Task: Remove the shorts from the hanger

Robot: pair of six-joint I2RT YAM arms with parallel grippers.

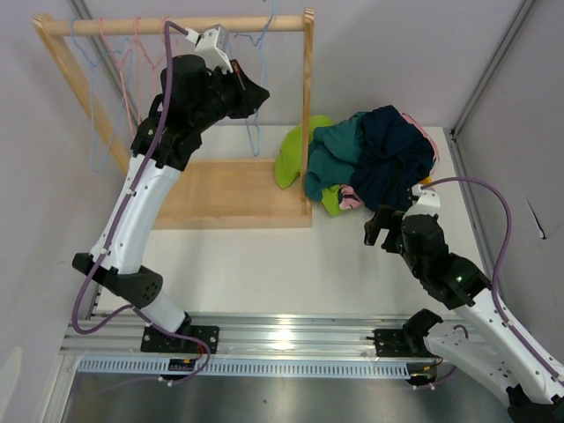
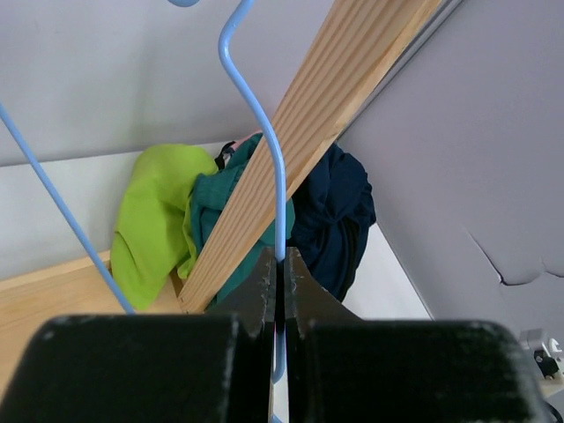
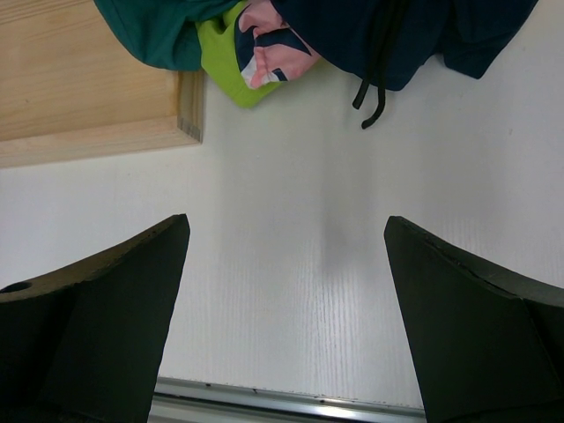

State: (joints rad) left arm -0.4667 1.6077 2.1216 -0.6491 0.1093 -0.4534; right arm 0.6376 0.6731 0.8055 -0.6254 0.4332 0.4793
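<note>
My left gripper [image 1: 251,95] is raised beside the wooden rack's right post [image 1: 307,106] and is shut on the thin wire of a blue hanger [image 2: 256,110]; in the left wrist view the jaws [image 2: 280,254] pinch that wire. No garment shows on this hanger. A pile of shorts [image 1: 370,159] in lime green, teal, navy and pink lies on the table right of the rack. It also shows in the left wrist view [image 2: 339,211] and at the top of the right wrist view [image 3: 264,40]. My right gripper [image 1: 381,227] is open and empty just in front of the pile, over bare table [image 3: 286,225].
The rack's rail [image 1: 176,25] carries several more blue and pink hangers [image 1: 123,62]. Its wooden base board [image 1: 233,192] lies on the table; a corner shows in the right wrist view [image 3: 88,97]. Walls stand close at the back and right.
</note>
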